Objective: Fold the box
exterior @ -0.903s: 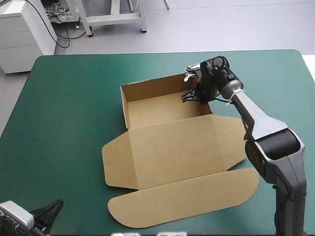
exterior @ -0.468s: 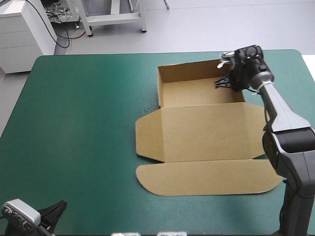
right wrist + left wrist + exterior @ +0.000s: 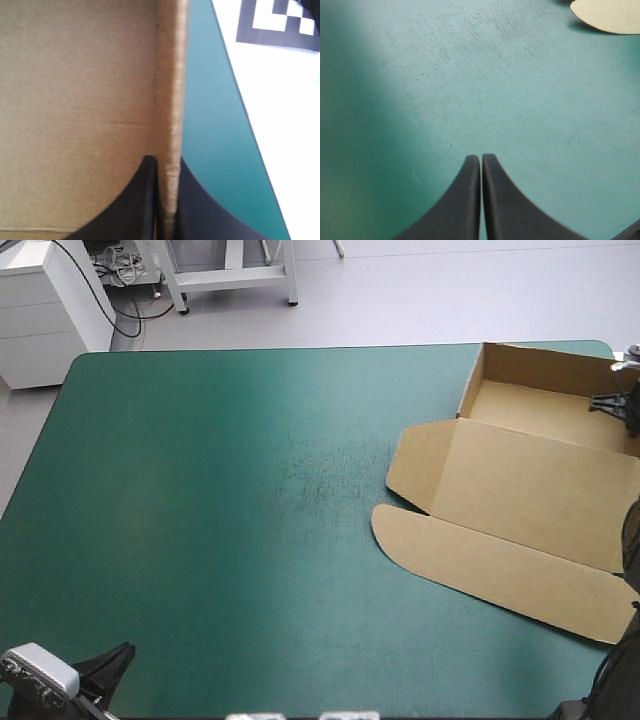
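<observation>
Farther right, box (image 3: 520, 490) — right jaws tight on its wall

The brown box (image 3: 520, 490) sits at two o'clock on the table (image 3: 200, 500), in its far right corner. It is an open tray with its walls raised and its lid lying flat. The lid runs from the tray toward six o'clock and ends in a long rounded flap, and a small side flap juts out at nine o'clock.

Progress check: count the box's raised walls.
3: far wall, along the table's far edge; left wall; right wall, pinched by the right gripper. None seems hidden.
</observation>
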Motion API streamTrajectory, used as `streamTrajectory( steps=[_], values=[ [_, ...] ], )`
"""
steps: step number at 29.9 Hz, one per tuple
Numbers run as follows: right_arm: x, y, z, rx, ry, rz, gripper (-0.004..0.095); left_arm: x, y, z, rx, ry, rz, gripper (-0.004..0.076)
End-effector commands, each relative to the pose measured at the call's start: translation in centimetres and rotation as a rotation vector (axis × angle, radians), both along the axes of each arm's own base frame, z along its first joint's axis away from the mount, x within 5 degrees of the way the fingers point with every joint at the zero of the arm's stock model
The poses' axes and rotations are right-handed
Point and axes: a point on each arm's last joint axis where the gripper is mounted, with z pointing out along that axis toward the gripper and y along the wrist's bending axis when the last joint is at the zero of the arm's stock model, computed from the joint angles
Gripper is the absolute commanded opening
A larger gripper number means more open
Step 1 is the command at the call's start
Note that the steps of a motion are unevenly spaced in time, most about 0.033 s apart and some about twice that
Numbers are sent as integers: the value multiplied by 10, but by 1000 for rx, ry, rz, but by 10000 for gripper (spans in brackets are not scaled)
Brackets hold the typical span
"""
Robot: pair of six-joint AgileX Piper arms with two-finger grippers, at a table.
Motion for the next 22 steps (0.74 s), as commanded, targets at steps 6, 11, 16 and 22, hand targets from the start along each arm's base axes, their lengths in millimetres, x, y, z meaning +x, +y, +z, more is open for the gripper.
streamTrajectory(
  steps=[6,11,16,22],
  values=[
    [-30,-50,36,-58,-127,-92,-22,0,-1,12,-58,-80,-3,-8],
    [-26,-57,16,-28,-74,-93,16,0,-1,12,-58,-80,-3,-8],
    [-15,-57,-12,54,-42,-84,211,0,-1,12,-58,-80,-3,-8],
    [-15,-60,-14,21,-14,-60,425,0,0,12,-55,-81,-1,-8]
  ],
)
